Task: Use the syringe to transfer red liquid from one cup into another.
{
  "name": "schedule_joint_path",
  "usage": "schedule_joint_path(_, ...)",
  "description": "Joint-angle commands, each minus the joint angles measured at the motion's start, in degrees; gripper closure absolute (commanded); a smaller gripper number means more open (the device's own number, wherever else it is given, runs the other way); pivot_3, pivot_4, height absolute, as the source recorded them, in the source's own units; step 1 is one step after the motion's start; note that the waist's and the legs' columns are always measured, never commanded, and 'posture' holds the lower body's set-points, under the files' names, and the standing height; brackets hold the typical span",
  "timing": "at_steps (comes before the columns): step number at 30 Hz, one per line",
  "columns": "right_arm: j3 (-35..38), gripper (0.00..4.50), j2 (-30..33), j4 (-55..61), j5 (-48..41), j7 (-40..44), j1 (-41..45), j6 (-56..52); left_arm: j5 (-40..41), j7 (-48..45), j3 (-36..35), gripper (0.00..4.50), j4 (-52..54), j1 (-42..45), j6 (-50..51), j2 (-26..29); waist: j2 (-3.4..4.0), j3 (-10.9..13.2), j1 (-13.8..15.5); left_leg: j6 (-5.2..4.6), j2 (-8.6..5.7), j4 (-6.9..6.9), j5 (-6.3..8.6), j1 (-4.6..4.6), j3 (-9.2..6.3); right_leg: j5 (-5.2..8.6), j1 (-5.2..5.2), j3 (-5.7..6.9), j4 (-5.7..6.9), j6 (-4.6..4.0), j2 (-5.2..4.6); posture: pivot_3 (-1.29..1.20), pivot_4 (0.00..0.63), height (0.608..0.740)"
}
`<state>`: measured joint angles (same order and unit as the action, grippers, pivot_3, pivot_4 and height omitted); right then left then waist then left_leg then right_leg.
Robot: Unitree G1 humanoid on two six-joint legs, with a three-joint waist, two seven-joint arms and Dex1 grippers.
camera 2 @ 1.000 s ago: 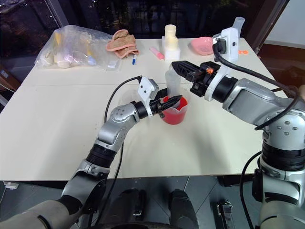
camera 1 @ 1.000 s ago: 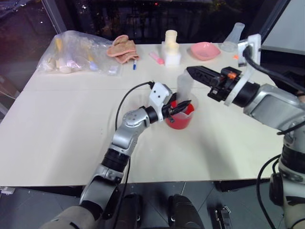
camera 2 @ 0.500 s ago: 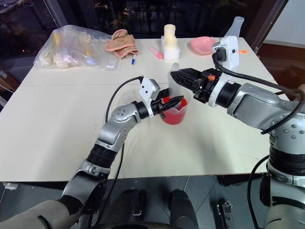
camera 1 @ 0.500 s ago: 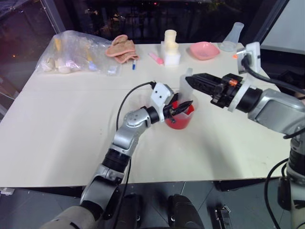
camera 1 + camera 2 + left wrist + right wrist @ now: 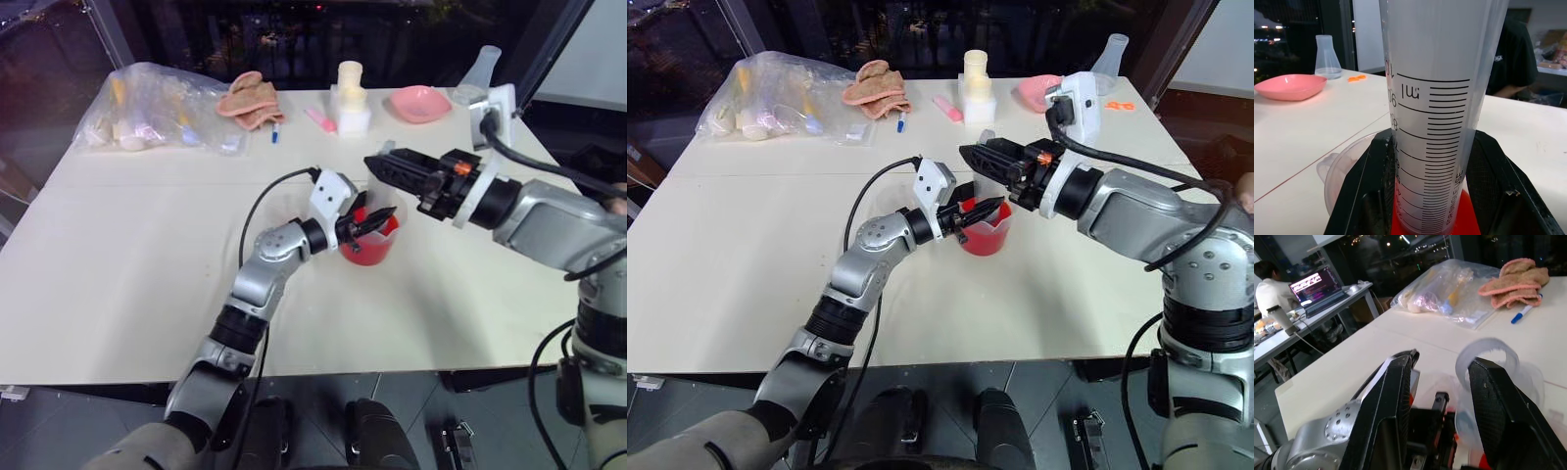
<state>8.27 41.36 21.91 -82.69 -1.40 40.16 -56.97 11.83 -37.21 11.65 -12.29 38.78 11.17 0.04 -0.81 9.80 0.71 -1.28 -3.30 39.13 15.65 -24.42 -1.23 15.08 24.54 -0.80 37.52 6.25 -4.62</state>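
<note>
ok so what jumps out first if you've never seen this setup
The red liquid in the clear cup mid-table draws the eye first. The left gripper is shut on the upright syringe standing in that cup, and the right gripper reaches in with open fingers around the syringe's top. A pink dish sits at the far edge.

Even overhead light falls on the pale counter [image 5: 118,255], which reads bright against dark windows dotted with night lights. Shadows under the arms are soft. Head views are sharp. In the right wrist view, the near pincer fingers [image 5: 1391,396] are blurred.
</note>
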Motion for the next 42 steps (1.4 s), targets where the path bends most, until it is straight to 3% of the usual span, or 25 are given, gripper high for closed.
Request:
schedule_joint_path(1, -0.4, 2.71, -0.75, -1.38, 3.11, 2.1, 1.74, 0.55, 0.28, -0.31, 0.55, 2.98, 3.51, 0.56, -0.09, -0.34, 0.0, 0.0, 0.0, 0.0, 0.0, 0.0, 0.0, 0.0, 0.0, 0.0, 0.0, 0.0, 0.0, 0.0, 0.0, 0.0, 0.15, 0.74)
schedule_joint_path(4, -0.19, 3.54, -1.12, -1.8, 4.52, 3.26, 2.01, 0.27, 0.23, -0.26, 0.59, 2.98, 4.02, 0.34, 0.24, -0.23, 0.0, 0.0, 0.02, 0.0, 0.0, -0.01, 0.0, 0.0, 0.0, 0.0, 0.0, 0.01, -0.02, 0.0, 0.0, 0.0, 0.15, 0.74)
schedule_joint_path(6, -0.02, 4.44, -1.4, -1.9, 5.09, 3.79, 2.12, 0.09, 0.24, -0.2, 0.62, 2.98, 4.28, 0.21, 0.43, -0.17, 0.0, 0.0, 0.03, 0.0, 0.0, -0.01, 0.0, -0.01, 0.0, 0.0, 0.0, 0.01, -0.05, 0.0, -0.01, 0.0, 0.15, 0.74)
schedule_joint_path(42, 5.37, 4.44, -0.92, -6.22, 3.91, 3.16, 9.55, -1.36, -1.43, -1.71, 3.1, 2.98, 1.47, -2.41, -0.03, 1.31, 0.0, 0.0, 0.01, -0.05, 0.0, -0.14, 0.04, -0.05, 0.0, -0.01, 0.0, 0.01, -0.26, -0.01, -0.04, 0.0, 0.15, 0.74)
